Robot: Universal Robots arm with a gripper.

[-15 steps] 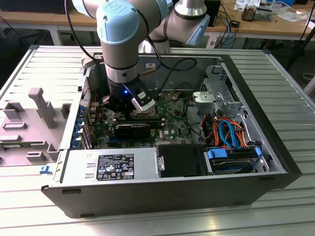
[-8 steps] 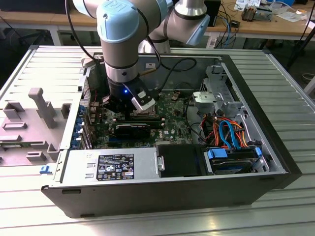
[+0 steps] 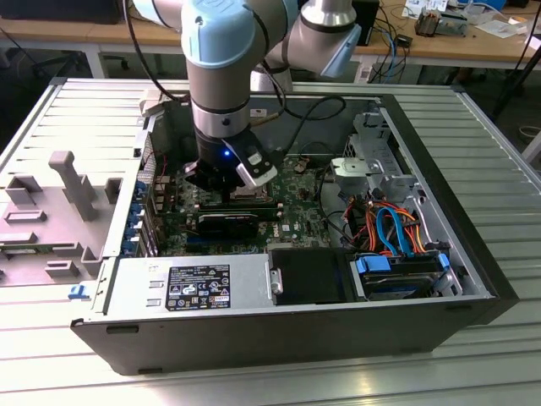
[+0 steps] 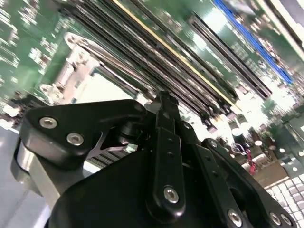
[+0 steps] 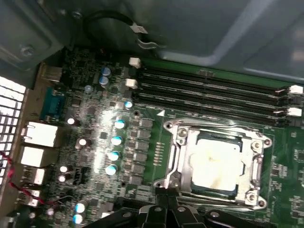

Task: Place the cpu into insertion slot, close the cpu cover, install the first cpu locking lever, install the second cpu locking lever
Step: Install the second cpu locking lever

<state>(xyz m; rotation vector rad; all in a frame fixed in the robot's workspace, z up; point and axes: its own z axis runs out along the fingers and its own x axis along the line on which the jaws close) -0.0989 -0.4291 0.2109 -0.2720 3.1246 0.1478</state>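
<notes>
In the first wrist view the cpu [image 5: 216, 164], a flat square with a dull silver top, lies in the insertion slot [image 5: 173, 183] on the green board. The cpu cover [image 5: 254, 161], a thin silver frame, lies flat around it. My gripper [image 5: 166, 204] hangs just beside one edge of the socket, its dark fingers close together and holding nothing. In the second wrist view the gripper [image 4: 164, 102] points at the board, with the bright cpu [image 4: 102, 88] beyond its tip. In the exterior view the gripper [image 3: 230, 188] is low inside the open computer case, over the socket area.
Long black memory slots [image 5: 213, 90] run along one side of the socket. Capacitors [image 5: 116, 140] and rear ports [image 5: 40, 135] sit on the other side. A black card [image 3: 228, 223], the power supply [image 3: 190, 283] and a drive bay with coloured cables [image 3: 393, 228] crowd the case.
</notes>
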